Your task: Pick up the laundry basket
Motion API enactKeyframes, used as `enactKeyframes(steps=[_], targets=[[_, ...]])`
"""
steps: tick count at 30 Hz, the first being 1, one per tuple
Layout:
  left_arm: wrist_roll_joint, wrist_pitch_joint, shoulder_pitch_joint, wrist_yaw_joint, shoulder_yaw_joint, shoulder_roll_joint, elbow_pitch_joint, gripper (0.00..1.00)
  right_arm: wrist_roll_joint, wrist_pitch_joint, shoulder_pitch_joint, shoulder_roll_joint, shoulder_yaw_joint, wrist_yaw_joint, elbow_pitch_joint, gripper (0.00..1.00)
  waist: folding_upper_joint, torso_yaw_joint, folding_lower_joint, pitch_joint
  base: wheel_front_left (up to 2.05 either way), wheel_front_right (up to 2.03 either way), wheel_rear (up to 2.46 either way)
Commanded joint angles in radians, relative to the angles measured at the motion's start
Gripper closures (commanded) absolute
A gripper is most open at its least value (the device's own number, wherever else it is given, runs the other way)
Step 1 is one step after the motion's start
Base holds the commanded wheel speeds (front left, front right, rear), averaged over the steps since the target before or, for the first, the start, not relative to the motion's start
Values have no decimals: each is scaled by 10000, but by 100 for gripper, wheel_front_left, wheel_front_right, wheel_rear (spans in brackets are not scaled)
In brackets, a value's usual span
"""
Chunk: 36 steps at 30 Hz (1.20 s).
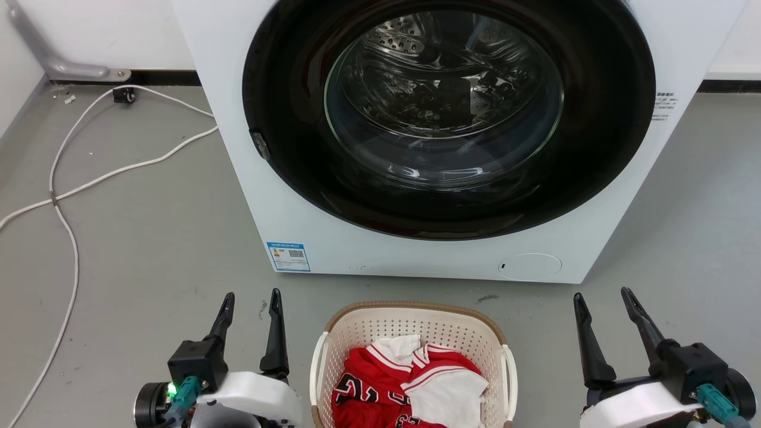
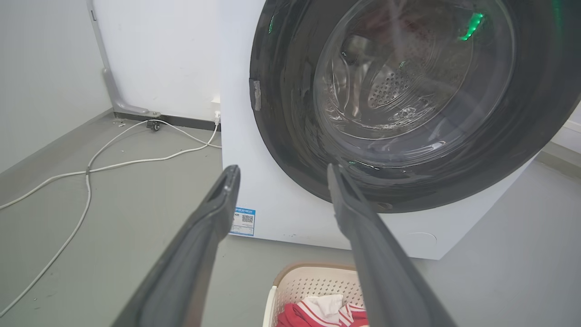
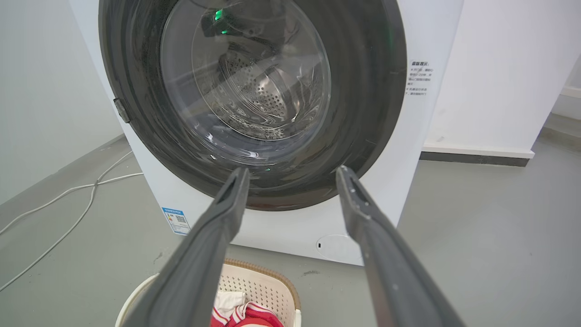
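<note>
Inside laundry basket (image 1: 416, 324): red-and-white garments (image 1: 410, 386); before washing machine (image 1: 309, 196).

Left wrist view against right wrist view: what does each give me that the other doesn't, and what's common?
Left wrist view, of the two: the grey bracket up the corner wall, and the white cable reaching the wall. Right wrist view, of the two: the printed notice on the washing machine front. Both: the machine's door, blue label, cable, laundry basket holding red-and-white clothes, and that arm's spread fingers.
</note>
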State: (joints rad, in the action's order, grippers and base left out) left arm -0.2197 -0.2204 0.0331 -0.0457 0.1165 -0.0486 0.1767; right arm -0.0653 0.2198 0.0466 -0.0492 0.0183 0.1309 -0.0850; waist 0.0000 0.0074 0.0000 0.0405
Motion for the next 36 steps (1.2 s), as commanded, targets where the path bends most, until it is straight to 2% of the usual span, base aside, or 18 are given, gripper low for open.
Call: enactKeyframes(steps=[1, 21, 36], targets=[[194, -77, -59, -84, 19, -24, -42, 0, 214, 85, 81, -20, 5, -3, 88, 0, 0, 0, 0, -3, 0, 0, 0], [1554, -438, -183, -272, 174, -25, -162, 0, 1548, 447, 241, -17, -63, -3, 177, 0, 0, 35, 0, 77, 0, 0, 0], [1337, -455, -236, -92, 114, -24, -281, 0, 1379, 461, 199, -17, -87, -5, 106, 0, 0, 89, 0, 140, 0, 0, 0]])
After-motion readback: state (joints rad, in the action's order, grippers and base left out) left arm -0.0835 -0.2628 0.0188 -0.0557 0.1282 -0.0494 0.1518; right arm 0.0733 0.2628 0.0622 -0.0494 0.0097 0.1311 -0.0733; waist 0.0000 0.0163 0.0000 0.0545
